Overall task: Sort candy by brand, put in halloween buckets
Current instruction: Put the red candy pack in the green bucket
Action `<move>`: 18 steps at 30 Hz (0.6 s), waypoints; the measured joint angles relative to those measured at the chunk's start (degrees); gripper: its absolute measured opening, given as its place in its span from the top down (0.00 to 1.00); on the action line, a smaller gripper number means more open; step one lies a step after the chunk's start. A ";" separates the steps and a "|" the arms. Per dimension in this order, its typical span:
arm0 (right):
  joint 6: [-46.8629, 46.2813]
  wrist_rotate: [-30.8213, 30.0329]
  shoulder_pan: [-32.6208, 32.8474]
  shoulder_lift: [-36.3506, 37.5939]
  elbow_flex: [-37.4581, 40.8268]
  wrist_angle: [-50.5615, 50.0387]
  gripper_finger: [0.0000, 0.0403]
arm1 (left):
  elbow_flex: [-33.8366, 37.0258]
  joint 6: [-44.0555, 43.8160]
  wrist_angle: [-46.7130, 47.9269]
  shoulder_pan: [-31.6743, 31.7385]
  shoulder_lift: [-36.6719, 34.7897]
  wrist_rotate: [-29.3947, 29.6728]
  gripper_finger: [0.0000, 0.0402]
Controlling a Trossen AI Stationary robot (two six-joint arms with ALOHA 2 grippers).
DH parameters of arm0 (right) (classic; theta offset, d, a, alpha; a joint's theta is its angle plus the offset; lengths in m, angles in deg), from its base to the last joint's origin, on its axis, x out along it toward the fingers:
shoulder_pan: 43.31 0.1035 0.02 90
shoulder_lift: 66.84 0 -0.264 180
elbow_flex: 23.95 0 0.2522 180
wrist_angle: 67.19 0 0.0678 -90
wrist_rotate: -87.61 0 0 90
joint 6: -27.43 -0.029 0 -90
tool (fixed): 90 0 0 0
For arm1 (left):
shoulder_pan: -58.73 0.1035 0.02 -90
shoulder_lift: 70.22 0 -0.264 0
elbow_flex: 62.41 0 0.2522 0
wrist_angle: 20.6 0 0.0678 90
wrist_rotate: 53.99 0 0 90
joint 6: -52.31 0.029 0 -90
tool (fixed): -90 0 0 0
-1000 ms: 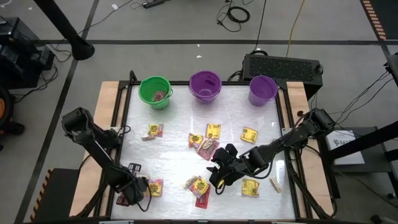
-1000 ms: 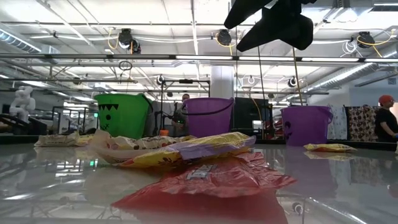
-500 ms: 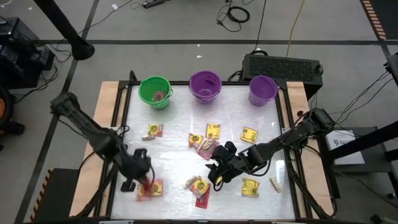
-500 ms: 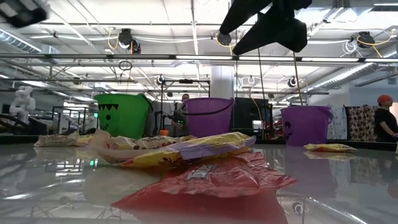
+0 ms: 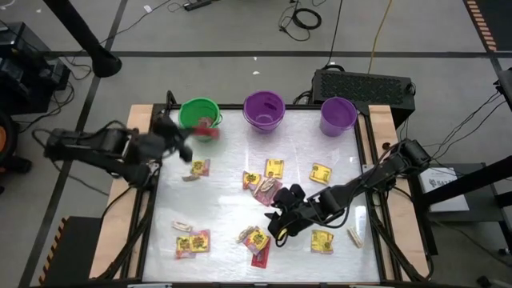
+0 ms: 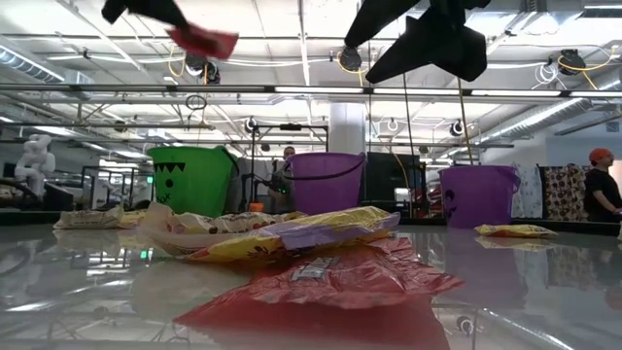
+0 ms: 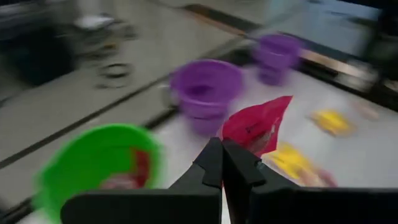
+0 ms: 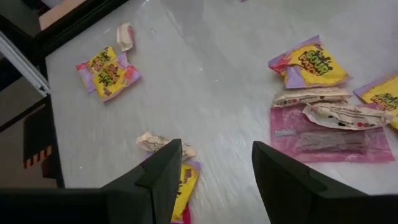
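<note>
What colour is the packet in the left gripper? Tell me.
Red packet, pinched in the left gripper; clearest in the left wrist view.

We see a grey floor [image 5: 240,32] strewn with cables [image 5: 304,18], ceiling light strips [image 6: 292,89], and a person [image 6: 603,190] beyond the glossy worktop [image 5: 232,200].

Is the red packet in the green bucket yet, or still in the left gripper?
Still held: left gripper shut on the red packet, beside the green bucket, not inside.
</note>
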 joint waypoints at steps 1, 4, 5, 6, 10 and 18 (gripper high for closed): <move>0.00 0.00 0.01 0.00 0.00 0.17 0.54 | 0.00 0.39 0.09 3.38 -0.05 -0.01 1.00; 0.07 0.02 0.00 0.00 0.00 1.34 0.54 | 0.00 5.70 0.02 13.64 0.66 -3.62 1.00; 0.09 0.02 0.00 0.00 0.00 1.81 0.54 | 0.00 6.74 -0.02 16.91 1.23 -5.95 1.00; 0.11 0.07 0.00 0.00 0.00 2.34 0.54 | 0.00 6.89 0.06 20.12 1.85 -8.42 1.00; 0.24 1.60 0.00 0.00 0.00 2.40 0.54 | 0.02 3.42 0.46 29.88 4.96 -17.72 1.00; 1.90 9.31 1.57 0.00 0.00 2.07 0.54 | 0.04 2.74 -0.79 38.34 11.98 -19.19 0.98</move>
